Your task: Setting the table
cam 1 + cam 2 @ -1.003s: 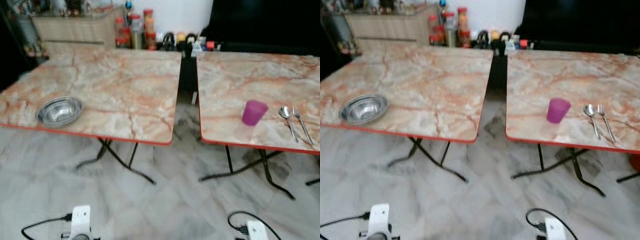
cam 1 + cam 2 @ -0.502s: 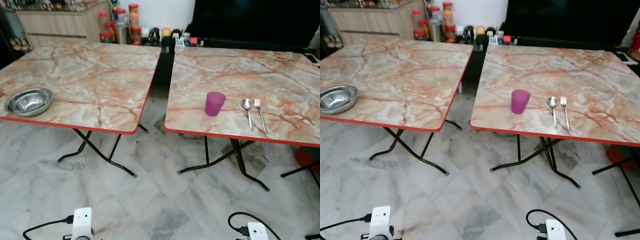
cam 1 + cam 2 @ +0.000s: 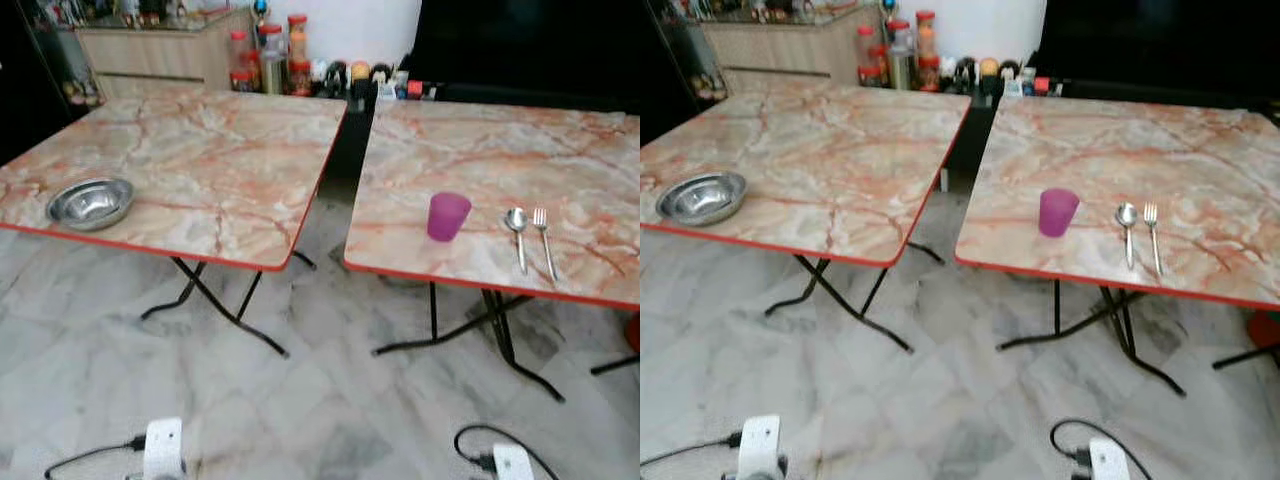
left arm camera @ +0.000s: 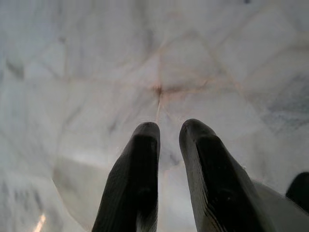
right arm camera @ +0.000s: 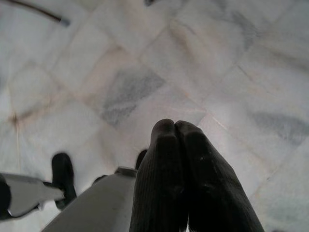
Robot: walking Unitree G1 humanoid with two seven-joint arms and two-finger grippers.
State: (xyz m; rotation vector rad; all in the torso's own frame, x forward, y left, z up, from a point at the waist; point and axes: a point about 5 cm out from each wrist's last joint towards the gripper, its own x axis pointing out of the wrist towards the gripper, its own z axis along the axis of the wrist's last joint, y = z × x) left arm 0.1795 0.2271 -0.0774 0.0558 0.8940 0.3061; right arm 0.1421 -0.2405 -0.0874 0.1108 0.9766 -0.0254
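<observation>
Two marble-top folding tables side by side, a narrow gap between. Steel bowl (image 3: 90,203) near the left table (image 3: 200,160) front edge; purple cup (image 3: 448,216), spoon (image 3: 517,233) and fork (image 3: 543,238) on the right table (image 3: 500,170). Jars (image 3: 270,60) blurred behind. Left gripper (image 4: 169,140) jaws slightly apart, right gripper (image 5: 175,129) jaws together, over marble floor (image 3: 320,400).

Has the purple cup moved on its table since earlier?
No. The purple cup sits equally left of the spoon and fork; only the camera shifted.
</observation>
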